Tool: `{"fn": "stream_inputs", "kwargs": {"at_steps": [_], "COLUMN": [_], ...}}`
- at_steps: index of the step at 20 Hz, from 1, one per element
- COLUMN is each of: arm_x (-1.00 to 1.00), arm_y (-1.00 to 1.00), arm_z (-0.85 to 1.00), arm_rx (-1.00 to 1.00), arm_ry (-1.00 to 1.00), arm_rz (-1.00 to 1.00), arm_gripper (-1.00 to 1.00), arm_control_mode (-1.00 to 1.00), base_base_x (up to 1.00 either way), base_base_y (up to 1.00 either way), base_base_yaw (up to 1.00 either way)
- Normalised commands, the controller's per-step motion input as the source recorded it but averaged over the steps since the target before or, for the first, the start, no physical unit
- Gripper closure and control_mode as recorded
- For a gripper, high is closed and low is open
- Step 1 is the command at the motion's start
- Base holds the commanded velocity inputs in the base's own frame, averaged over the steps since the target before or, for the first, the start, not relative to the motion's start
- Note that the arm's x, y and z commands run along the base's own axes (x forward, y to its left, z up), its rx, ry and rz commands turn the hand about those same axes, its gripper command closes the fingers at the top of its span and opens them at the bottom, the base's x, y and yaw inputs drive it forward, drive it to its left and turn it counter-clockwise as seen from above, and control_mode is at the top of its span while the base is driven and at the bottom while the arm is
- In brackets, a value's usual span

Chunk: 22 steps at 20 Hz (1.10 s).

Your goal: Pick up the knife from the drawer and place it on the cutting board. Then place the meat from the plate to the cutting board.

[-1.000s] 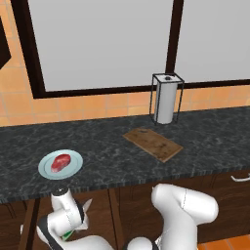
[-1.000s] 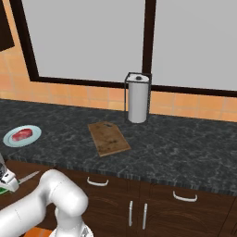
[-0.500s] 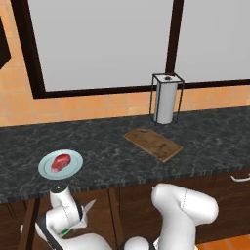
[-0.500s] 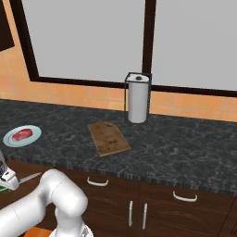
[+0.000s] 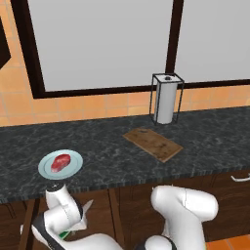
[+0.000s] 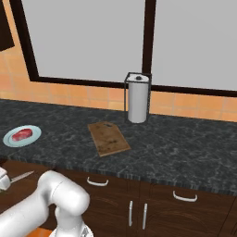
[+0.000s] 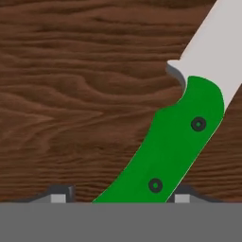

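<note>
The knife (image 7: 184, 137) lies on the brown wooden floor of the drawer (image 7: 71, 94), its green handle between my fingertips and its silver blade pointing up right. My gripper (image 7: 120, 196) is open around the handle. Below the counter edge the blade (image 5: 88, 207) sticks out past the white hand, and it shows again (image 6: 21, 177) at the far left. The cutting board (image 5: 153, 143) (image 6: 109, 138) lies bare on the dark counter. The meat (image 5: 60, 162) (image 6: 21, 134) rests on the pale blue-green plate (image 5: 73, 168) (image 6: 11, 140) at the counter's left.
A paper towel roll in a wire holder (image 5: 166, 100) (image 6: 138, 97) stands behind the board by the window. Cabinet fronts with silver handles (image 6: 97, 182) run under the speckled counter (image 5: 210, 141).
The jaws have not yet closed onto the knife's handle. The hand has moved a little to the left; the board and the plate have stayed put.
</note>
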Motion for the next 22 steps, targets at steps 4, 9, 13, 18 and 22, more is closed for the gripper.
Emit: {"fn": "stream_inputs", "kwargs": {"at_steps": [4,9,13,18,22], "arm_x": [-1.00,-0.57,0.11,0.23,0.63], "arm_y": [-0.21,-0.25,-0.36,-0.53,-0.68], "arm_z": [0.98,0.96,1.00,1.00,0.74], "arm_rx": [0.01,0.00,0.00,0.00,-0.01], "arm_ry": [-0.10,-0.19,-0.27,-0.20,-0.01], "arm_rz": [0.14,0.15,0.07,0.02,0.01], "arm_gripper": [1.00,1.00,1.00,1.00,1.00], "arm_control_mode": [-1.00,-1.00,-1.00,-1.00,-1.00], "base_base_x": [0.00,0.00,0.00,0.00,0.00], "base_base_y": [0.00,0.00,0.00,0.00,0.00], "base_base_yaw": [0.00,0.00,0.00,0.00,0.00]}}
